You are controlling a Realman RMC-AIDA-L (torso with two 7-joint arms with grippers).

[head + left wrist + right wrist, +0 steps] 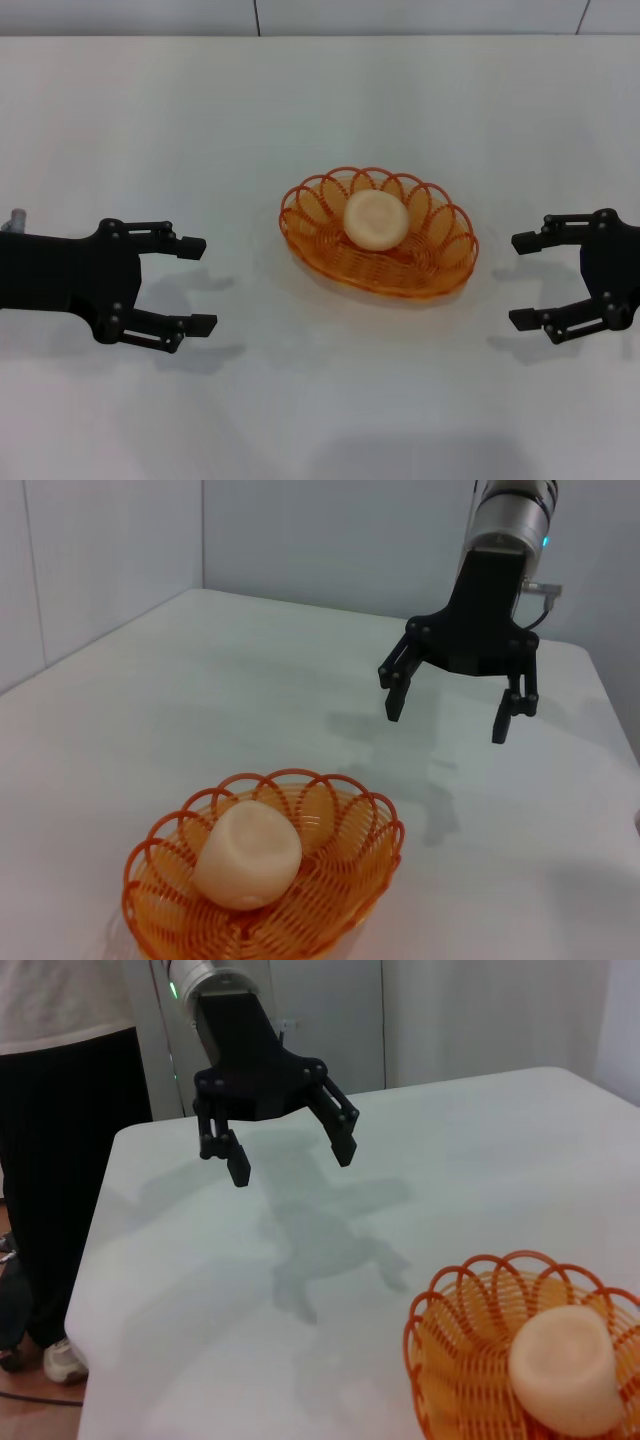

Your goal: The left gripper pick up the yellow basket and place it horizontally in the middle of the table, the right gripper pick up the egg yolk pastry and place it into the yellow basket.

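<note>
The oval orange wire basket (378, 235) sat mid-surface, long axis running left to right, holding the round pale cream pastry (375, 220). The left tool (190, 283) and right tool (528, 279), both spread and empty, flanked it, well apart.

Left gripper (198, 283) hovers over the table's left side, jaws spread wide, empty, fingers pointing inward. Right gripper (523, 281) mirrors it near the right edge, likewise agape and empty.
</note>
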